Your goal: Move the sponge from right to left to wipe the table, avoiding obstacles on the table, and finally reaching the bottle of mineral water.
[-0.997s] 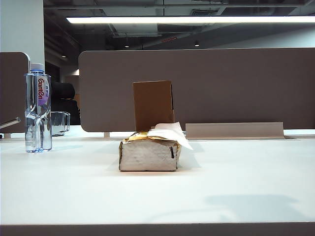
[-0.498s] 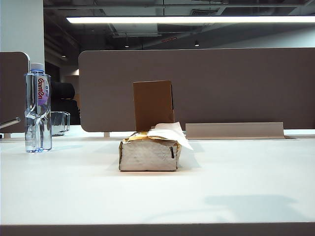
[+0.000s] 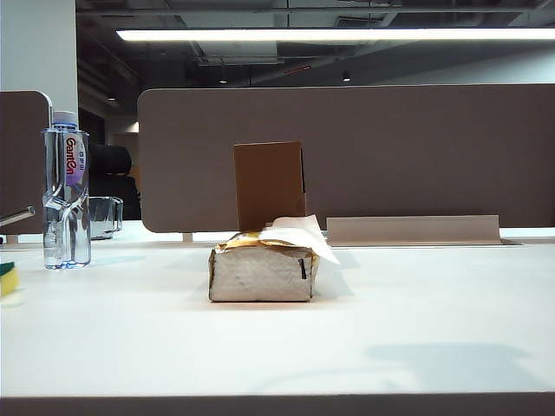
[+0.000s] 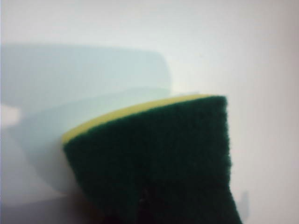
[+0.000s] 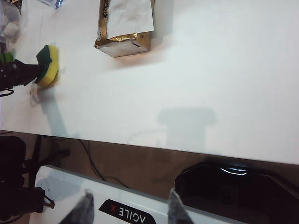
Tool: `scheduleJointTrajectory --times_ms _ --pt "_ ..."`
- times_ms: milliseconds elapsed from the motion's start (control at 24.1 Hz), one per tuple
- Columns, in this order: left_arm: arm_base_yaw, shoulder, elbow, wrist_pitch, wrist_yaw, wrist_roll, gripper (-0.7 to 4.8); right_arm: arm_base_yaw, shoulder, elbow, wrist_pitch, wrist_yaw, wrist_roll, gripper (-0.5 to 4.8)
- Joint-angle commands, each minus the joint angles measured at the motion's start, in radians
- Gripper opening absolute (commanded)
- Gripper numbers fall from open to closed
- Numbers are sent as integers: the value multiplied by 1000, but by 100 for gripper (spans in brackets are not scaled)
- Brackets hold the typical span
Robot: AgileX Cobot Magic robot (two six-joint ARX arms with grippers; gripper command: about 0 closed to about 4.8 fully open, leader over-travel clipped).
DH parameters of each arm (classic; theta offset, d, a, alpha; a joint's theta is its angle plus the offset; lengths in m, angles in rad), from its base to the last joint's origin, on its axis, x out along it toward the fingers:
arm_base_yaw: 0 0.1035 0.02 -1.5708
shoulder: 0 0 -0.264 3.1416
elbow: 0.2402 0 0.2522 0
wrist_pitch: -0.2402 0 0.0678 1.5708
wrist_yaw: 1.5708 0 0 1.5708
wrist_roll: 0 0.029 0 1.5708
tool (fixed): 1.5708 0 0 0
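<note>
— Anything standing in the way on the tabletop (image 3: 390, 312)?
— Mid-tabletop, a silver tissue pack (image 3: 263, 269) with a gold top. Right behind it, an upright brown cardboard box (image 3: 270, 184). Farther back, a long grey partition panel (image 3: 390, 147).
— And the sponge (image 3: 7, 279)?
— Barely peeking in at the far left edge of the exterior view, yellow foam under a green scouring face. Well left of the tissue pack, nearer the front than the bottle of mineral water (image 3: 67, 191). Hard to tell whether pressed flat or tilted.
— Held?
— Yes, clamped in the left pincer (image 5: 39, 70), seen dark at the table's side from the right wrist camera.
— Right pincer (image 5: 130, 210)?
— Released, fingers spread with nothing between, hanging off the tabletop's front edge, above the robot's base.
— Containers?
— Bottle upright, capped, clear right through. Just behind it, a short clear glass (image 3: 106, 217); contents impossible to judge. Tissue pack open on top, one white tissue sticking out.
</note>
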Motion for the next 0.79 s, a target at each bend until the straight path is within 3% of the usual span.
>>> scheduleJointTrajectory --times_ms 42,789 --pt "-15 89 75 27 -24 -3 -6 0 -1 5 8 -7 24 207" --pt "-42 294 434 1 -40 -6 -6 1 -2 5 6 -34 63 207"
